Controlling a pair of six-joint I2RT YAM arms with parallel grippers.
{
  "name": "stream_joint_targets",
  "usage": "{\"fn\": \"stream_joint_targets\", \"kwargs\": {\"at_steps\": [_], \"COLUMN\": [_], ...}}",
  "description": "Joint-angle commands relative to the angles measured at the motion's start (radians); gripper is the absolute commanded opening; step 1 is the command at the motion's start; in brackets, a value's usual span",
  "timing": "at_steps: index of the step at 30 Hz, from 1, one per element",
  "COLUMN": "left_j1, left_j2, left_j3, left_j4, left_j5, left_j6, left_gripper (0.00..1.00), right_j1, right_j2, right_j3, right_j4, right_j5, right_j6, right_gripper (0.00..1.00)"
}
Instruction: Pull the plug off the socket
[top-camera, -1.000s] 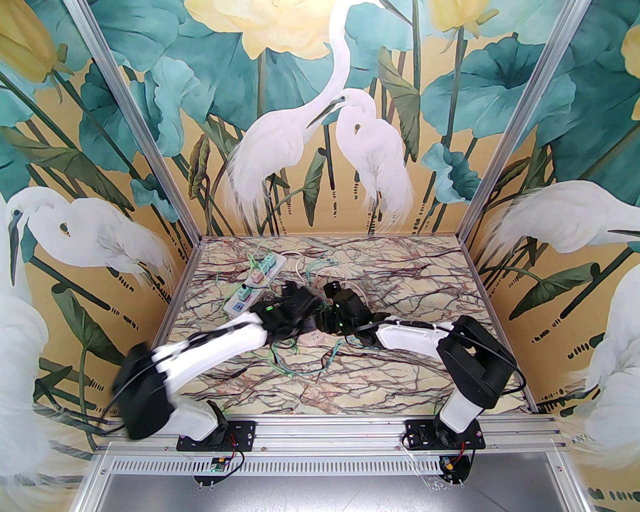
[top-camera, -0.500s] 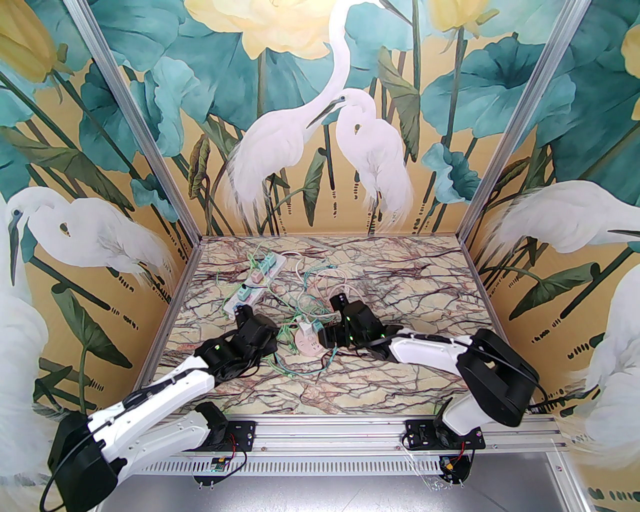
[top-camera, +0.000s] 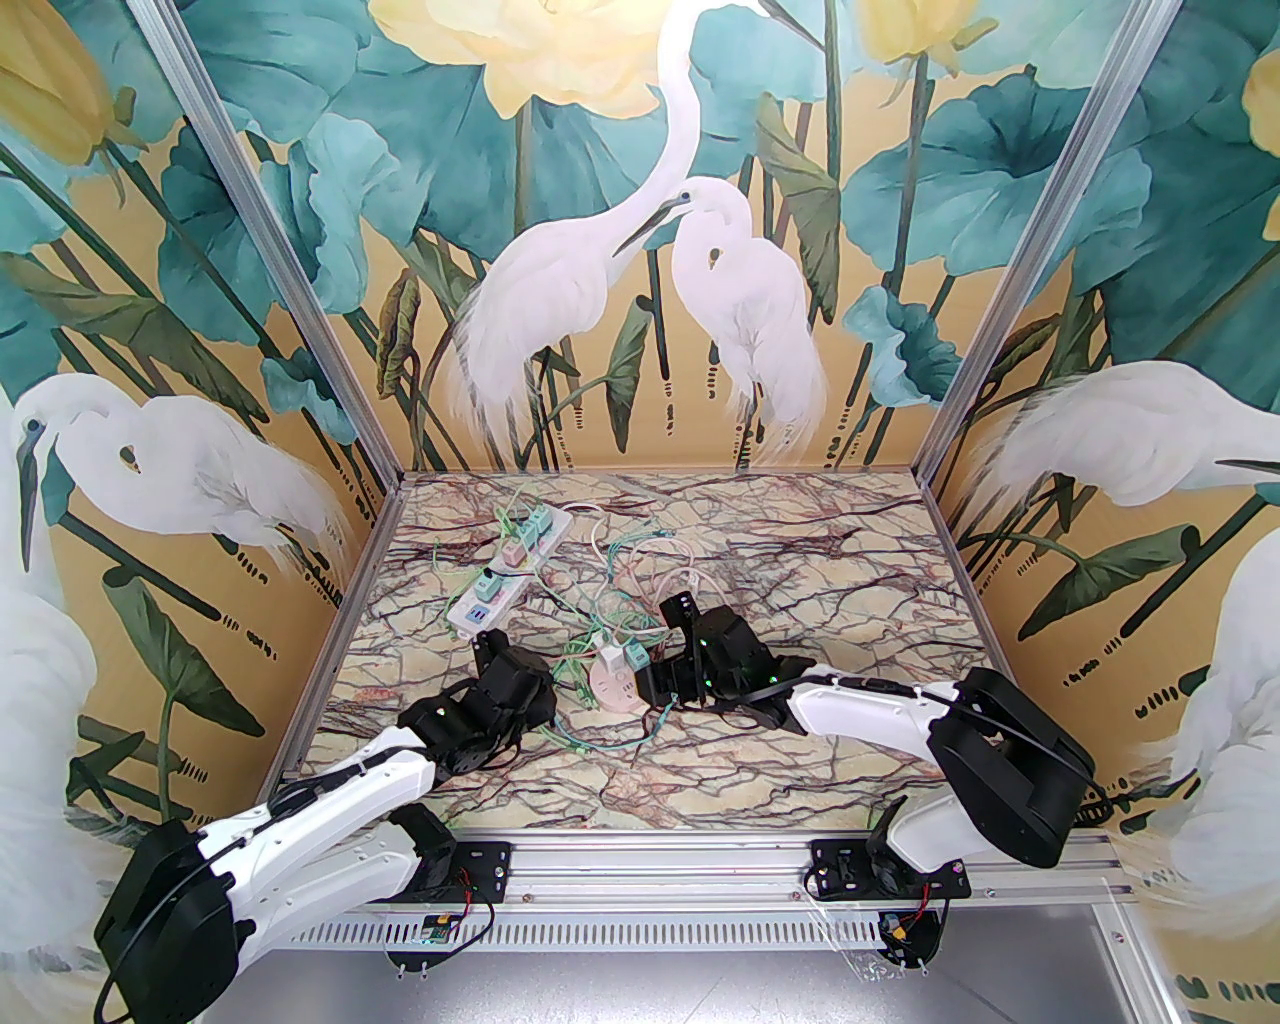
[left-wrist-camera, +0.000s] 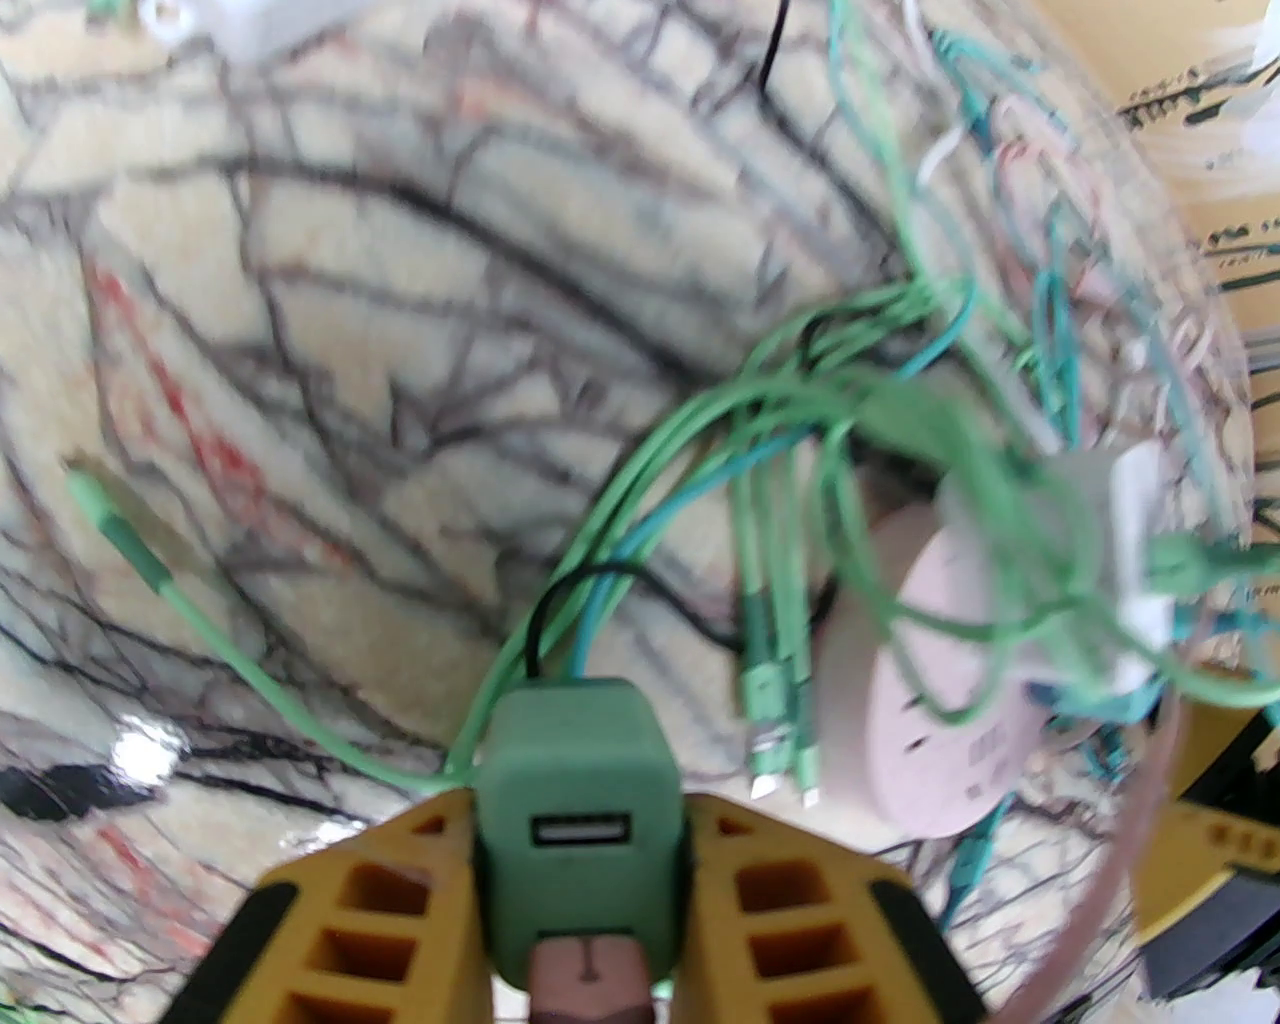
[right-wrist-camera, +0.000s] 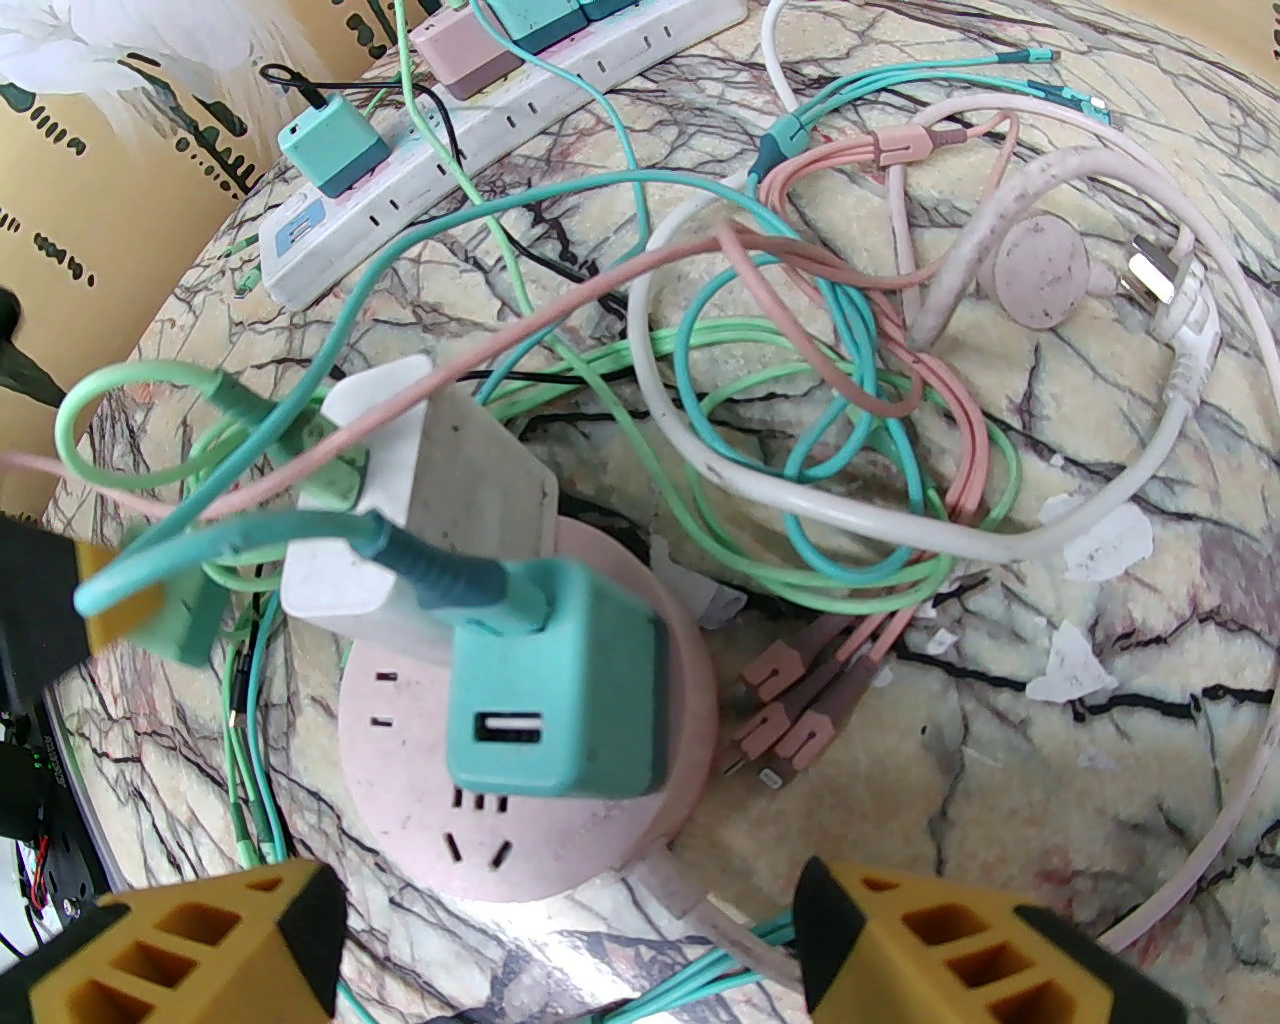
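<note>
Top external view: a marble-veined table walled by egret-and-lotus murals, with a round pink socket amid tangled cables.
Left of the socket, the left gripper is clamped on a green plug, clear of it. Just right of the socket, the right gripper hangs spread wide, holding nothing. A teal plug sits in the socket.

Counter: cream marble pattern, dark and red veining. Round socket: pale pink. Plugs noted: green plug, teal plug, white adapter. Power strip: white. Walls: white egrets, teal leaves, ochre ground
</note>
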Motion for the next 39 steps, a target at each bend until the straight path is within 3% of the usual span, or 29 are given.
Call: {"fn": "stream_joint_targets", "kwargs": {"at_steps": [1, 5, 8, 10, 13, 15, 27, 30, 35, 39], "left_j1": [0.008, 0.007, 0.008, 0.007, 0.007, 0.007, 0.007, 0.007, 0.033, 0.109], "left_j2": [0.012, 0.004, -0.021, -0.041, -0.088, -0.126, -0.284, -0.283, -0.242, -0.169], "left_j3": [-0.014, -0.023, -0.03, -0.029, -0.013, 0.009, 0.158, 0.165, 0.167, 0.161], "left_j4": [0.015, 0.001, -0.013, -0.036, -0.083, -0.116, -0.262, -0.269, -0.292, -0.238], "left_j5": [0.031, 0.053, 0.067, 0.068, 0.068, 0.064, -0.003, -0.035, -0.188, -0.155], "left_j6": [-0.008, -0.021, -0.031, -0.032, -0.026, -0.016, 0.077, 0.091, 0.121, 0.143], "left_gripper": [0.28, 0.28, 0.47, 0.5, 0.69, 0.74, 0.75, 0.74, 0.72, 0.72], "right_j1": [0.005, 0.005, 0.005, 0.005, 0.005, 0.005, 0.005, 0.008, 0.011, 0.014], "right_j2": [-0.028, -0.032, -0.027, -0.029, -0.034, -0.038, -0.057, -0.046, -0.042, -0.045], "right_j3": [-0.013, -0.018, -0.016, -0.018, -0.022, -0.025, -0.048, -0.045, -0.042, -0.042], "right_j4": [0.003, 0.006, 0.007, 0.007, 0.012, 0.015, 0.044, 0.045, 0.048, 0.044], "right_j5": [0.042, 0.054, 0.057, 0.062, 0.065, 0.065, 0.082, 0.079, 0.073, 0.071], "right_j6": [-0.007, -0.003, -0.002, -0.001, -0.001, -0.001, -0.011, -0.008, -0.008, -0.011], "right_gripper": [0.81, 0.81, 0.86, 0.86, 0.85, 0.84, 0.83, 0.83, 0.83, 0.83]}}
